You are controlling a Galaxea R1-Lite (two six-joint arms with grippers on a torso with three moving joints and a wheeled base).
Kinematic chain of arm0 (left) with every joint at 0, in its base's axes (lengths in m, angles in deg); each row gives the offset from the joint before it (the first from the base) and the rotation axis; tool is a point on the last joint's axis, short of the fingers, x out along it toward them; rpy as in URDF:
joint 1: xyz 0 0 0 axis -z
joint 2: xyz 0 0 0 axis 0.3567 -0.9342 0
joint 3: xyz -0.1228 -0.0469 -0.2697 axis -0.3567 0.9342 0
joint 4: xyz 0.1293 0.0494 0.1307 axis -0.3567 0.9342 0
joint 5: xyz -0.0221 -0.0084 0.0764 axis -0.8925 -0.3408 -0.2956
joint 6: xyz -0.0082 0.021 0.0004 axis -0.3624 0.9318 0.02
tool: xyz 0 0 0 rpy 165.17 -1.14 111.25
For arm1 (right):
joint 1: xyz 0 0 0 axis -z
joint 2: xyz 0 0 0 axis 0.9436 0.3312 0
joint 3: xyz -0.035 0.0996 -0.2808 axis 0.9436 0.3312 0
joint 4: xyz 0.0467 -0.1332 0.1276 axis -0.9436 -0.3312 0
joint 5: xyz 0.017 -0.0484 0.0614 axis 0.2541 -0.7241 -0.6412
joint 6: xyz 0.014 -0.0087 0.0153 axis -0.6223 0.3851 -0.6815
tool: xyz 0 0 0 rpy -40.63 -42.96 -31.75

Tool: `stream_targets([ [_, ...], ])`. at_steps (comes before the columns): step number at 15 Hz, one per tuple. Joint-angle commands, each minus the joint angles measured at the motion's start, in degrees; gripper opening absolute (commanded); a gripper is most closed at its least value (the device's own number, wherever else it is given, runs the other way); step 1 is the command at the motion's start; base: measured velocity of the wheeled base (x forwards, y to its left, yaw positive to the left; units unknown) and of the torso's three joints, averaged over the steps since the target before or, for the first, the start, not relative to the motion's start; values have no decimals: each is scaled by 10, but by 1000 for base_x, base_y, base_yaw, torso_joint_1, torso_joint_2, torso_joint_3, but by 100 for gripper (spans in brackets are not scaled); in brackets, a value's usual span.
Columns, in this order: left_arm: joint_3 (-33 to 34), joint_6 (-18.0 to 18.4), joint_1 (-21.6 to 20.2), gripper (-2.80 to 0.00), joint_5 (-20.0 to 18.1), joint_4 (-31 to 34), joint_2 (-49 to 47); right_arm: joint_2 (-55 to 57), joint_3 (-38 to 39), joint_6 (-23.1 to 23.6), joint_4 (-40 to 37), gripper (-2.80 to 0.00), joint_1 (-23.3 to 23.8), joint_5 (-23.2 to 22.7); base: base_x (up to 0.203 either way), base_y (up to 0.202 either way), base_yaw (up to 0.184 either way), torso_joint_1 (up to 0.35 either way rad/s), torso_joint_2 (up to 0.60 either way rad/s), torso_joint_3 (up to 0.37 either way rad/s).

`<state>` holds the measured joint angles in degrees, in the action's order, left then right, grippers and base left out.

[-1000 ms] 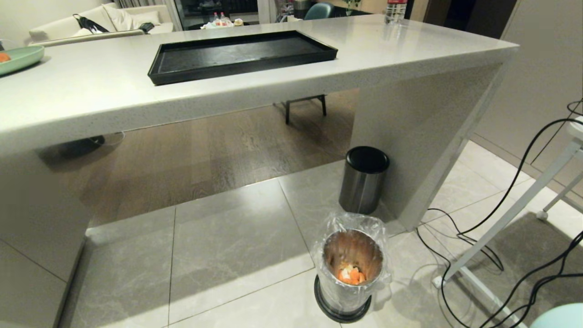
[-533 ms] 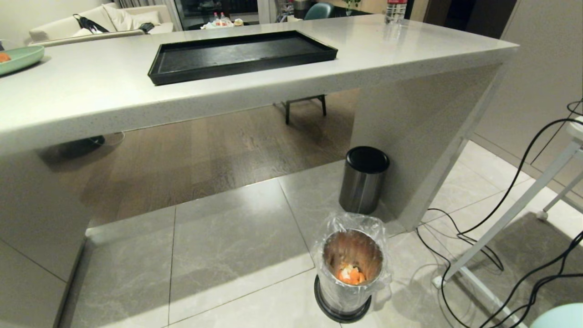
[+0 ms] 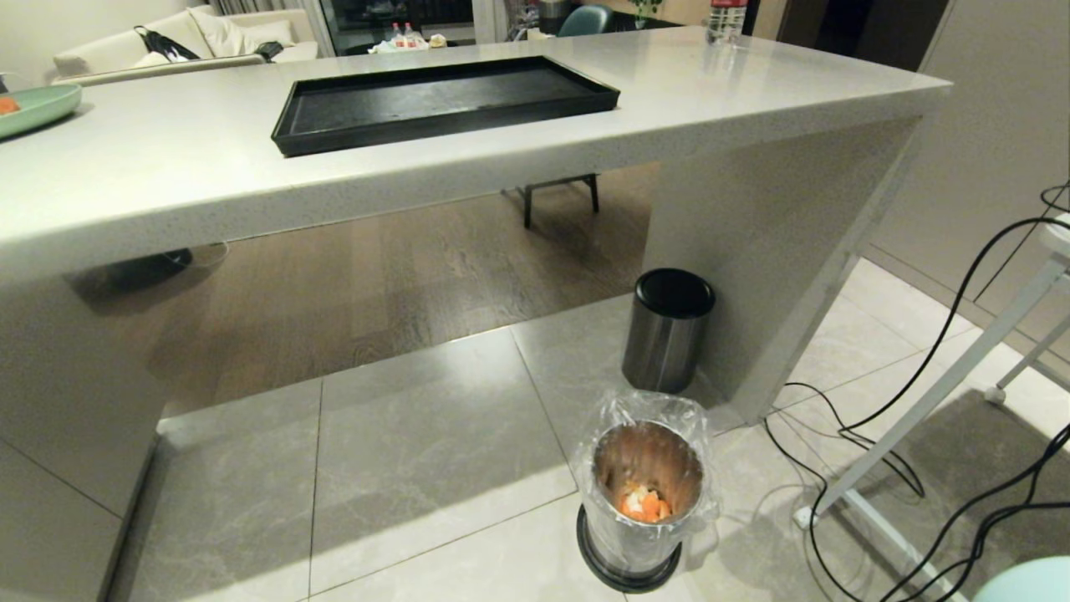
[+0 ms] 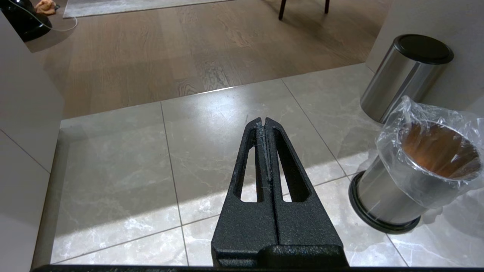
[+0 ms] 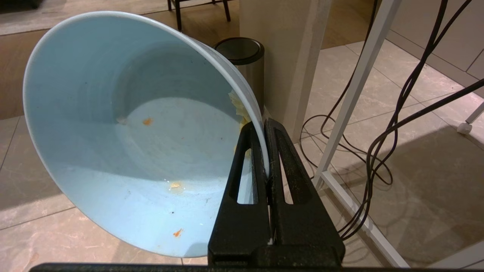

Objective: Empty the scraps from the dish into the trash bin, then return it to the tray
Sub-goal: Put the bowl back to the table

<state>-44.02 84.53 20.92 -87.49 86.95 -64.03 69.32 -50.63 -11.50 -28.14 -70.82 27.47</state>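
Observation:
My right gripper (image 5: 261, 126) is shut on the rim of the pale blue dish (image 5: 124, 132), which is tilted on its side and holds only a few orange and yellow smears. A corner of the dish (image 3: 1036, 583) shows at the head view's lower right. The scraps (image 3: 644, 504) lie at the bottom of the bag-lined trash bin (image 3: 648, 418), which stands on the tiled floor. The same trash bin (image 4: 427, 151) shows beside my left gripper (image 4: 263, 121), which is shut on nothing above the tiles. The black tray (image 3: 443, 125) sits bare on the counter.
A steel cylinder with a black lid (image 3: 666, 339) stands behind the bin, by the counter's leg. Black cables (image 3: 836, 435) and a white frame (image 3: 928, 401) lie to the right. A green plate (image 3: 33, 107) rests at the counter's far left.

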Motion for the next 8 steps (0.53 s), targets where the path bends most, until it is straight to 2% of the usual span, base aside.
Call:
stream_targets([
  [1, 0, -1, 0, -280, 0, 0, 0, 1, 0, 0, 0, -280, 0, 0, 0, 0, 0, 0, 0, 0],
  [8, 0, -1, 0, -280, 0, 0, -1, 1, 0, 0, 0, -280, 0, 0, 0, 0, 0, 0, 0, 0],
])
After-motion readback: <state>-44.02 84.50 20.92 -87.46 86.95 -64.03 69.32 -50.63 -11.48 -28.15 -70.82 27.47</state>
